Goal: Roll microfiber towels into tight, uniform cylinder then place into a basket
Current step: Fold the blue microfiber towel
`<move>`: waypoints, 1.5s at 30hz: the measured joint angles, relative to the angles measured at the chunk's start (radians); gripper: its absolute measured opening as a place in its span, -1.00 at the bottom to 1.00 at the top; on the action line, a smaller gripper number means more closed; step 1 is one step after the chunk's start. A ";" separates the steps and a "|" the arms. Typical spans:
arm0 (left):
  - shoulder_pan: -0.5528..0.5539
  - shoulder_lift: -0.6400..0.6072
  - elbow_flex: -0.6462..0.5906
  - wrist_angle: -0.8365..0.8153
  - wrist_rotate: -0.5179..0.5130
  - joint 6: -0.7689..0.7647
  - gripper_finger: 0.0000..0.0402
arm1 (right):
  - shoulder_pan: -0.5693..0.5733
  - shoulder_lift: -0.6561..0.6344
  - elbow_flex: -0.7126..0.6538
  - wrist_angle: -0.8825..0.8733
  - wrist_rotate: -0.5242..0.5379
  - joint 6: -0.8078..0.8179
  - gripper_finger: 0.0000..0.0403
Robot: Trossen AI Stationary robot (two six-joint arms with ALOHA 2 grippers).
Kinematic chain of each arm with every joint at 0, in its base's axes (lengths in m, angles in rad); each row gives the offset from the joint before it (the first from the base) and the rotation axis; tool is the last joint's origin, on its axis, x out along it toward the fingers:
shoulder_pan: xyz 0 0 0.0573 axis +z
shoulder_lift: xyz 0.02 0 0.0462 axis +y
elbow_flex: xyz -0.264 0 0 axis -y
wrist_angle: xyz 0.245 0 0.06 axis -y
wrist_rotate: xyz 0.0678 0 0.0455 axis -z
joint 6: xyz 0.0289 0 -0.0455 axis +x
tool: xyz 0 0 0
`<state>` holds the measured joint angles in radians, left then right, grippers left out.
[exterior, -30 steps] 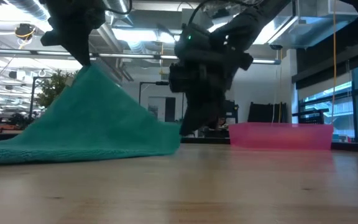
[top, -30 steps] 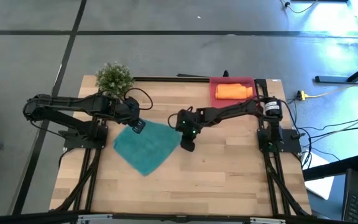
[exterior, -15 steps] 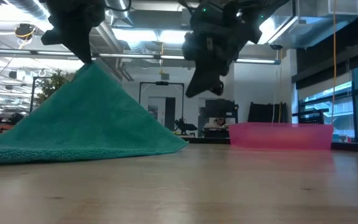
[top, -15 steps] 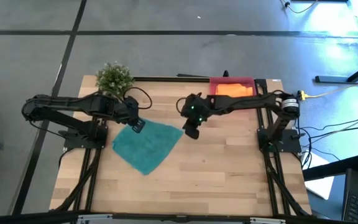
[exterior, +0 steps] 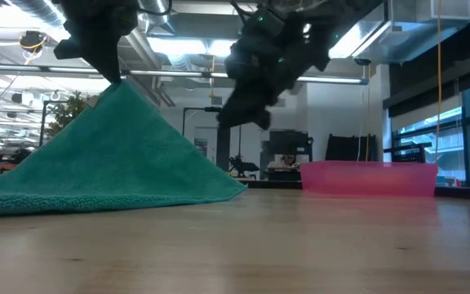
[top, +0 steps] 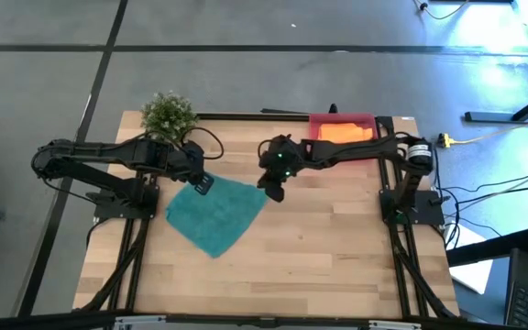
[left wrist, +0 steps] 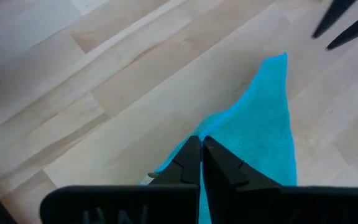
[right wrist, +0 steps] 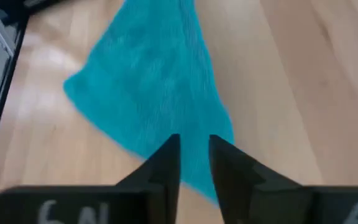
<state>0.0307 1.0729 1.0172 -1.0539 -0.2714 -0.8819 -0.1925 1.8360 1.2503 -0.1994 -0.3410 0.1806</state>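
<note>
Grey floor with dark seams surrounds our wooden table (top: 319,247), which fills the middle of the overhead view.

We see the teal towel (top: 214,213) as the largest loose thing on it, lying left of centre as a diamond. Its long axis runs from about 2 o'clock down to 8 o'clock, with one corner pointing at 2 o'clock toward the right arm and the opposite edge resting flat on the wood. The corner at 11 o'clock is lifted, so from table height the cloth rises like a tent to a peak.

Next in size is the basket (top: 367,120), pinkish-red, at the table's far edge around 1 o'clock, well apart from the teal cloth. Inside it lies the orange towel (top: 346,133), its long axis running from 9 o'clock to 3 o'clock.

We find a small green plant (top: 168,114) at the far edge near 11 o'clock.

Our left pincer (top: 202,185) is closed on the raised corner of the teal towel, holding it off the table. Our right pincer (top: 271,193) hangs just above the towel's 2 o'clock corner, its two dark fingers a narrow gap apart and gripping nothing.
</note>
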 joint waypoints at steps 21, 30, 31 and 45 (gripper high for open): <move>0.000 0.000 0.000 0.000 0.008 0.001 -1.00 | -0.014 0.192 0.001 0.246 0.007 -0.051 -0.17; -0.001 0.000 0.000 0.000 0.008 0.002 -1.00 | -0.007 0.225 0.001 0.191 -0.107 -0.055 -0.22; -0.001 0.000 0.000 0.001 0.008 0.002 -1.00 | -0.004 0.228 0.001 0.172 -0.111 -0.054 -0.24; -0.002 0.000 0.000 -0.008 0.011 0.005 -1.00 | 0.011 0.239 0.001 -0.031 -0.159 -0.025 -0.55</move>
<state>0.0292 1.0725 1.0172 -1.0615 -0.2604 -0.8768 -0.1814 2.0750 1.2510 -0.2305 -0.4995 0.1555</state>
